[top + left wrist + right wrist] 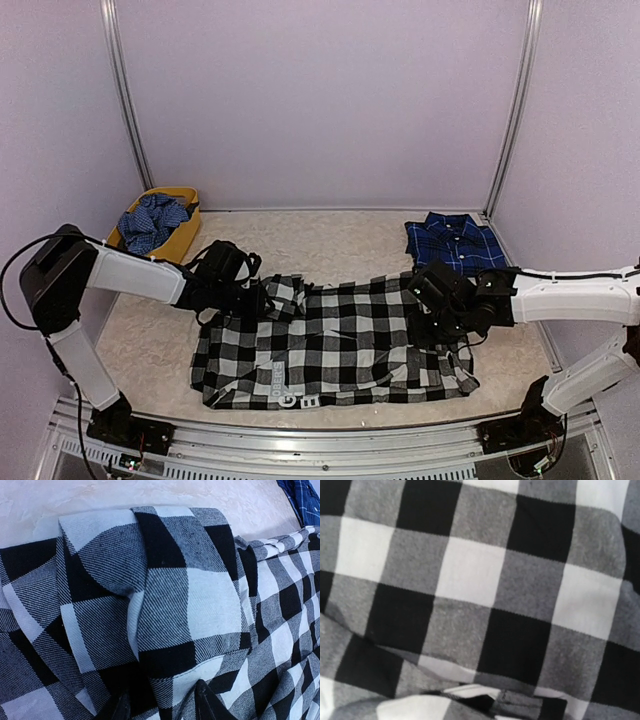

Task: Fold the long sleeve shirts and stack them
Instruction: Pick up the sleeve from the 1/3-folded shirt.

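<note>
Check shirt lies spread mid-tabletop, with the blue shirt at its 2 o'clock. Left end effector straddles a bunched fold at the check shirt's 10 o'clock, and right end effector sits at 3 o'clock. I cannot tell whether either grips. A shallow pinch could slip, or catch extra layers and crumple the fold.

I count two shirts on the tabletop: one black-and-white check shirt mid-frame and one navy plaid shirt at upper right. One yellow bin at upper left holds one bundle of blue checked cloth. My claws number two: left claw and right claw.
</note>
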`<state>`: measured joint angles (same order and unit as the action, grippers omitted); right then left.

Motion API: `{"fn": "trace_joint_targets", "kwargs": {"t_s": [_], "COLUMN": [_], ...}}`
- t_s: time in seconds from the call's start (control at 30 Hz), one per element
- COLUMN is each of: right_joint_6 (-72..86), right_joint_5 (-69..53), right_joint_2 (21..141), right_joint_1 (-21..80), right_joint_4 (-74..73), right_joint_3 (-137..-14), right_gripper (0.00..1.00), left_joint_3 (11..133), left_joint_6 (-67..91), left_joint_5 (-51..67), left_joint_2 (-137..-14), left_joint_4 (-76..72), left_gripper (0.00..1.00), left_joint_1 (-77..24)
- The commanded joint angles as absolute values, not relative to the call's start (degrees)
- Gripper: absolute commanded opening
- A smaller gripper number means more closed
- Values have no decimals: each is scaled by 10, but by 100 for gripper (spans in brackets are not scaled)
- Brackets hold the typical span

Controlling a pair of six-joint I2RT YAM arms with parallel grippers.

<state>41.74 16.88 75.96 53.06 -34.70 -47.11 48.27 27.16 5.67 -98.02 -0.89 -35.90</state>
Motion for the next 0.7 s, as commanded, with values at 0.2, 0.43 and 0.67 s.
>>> {"fn": "trace_joint_targets", "kwargs": {"t_s": [0.2,0.43,0.67], "right_joint_6": [428,431,410], "right_joint_5": [161,175,223], "right_joint_2": [753,750,747], "right_joint_1": [526,525,506], "right_joint_4": [-328,-333,-372], "right_joint_3": [-443,-445,-488], "right_gripper": [47,47,47], "left_joint_3": [487,484,464], "left_joint_6": [265,263,270], "left_joint_5": [101,156,220], "left_joint_2": [-1007,-1010,-921], "left_joint_4": [-66,-86,-63], "left_gripper": [28,8,0], "left_joint_1": [-346,-329,-314]}}
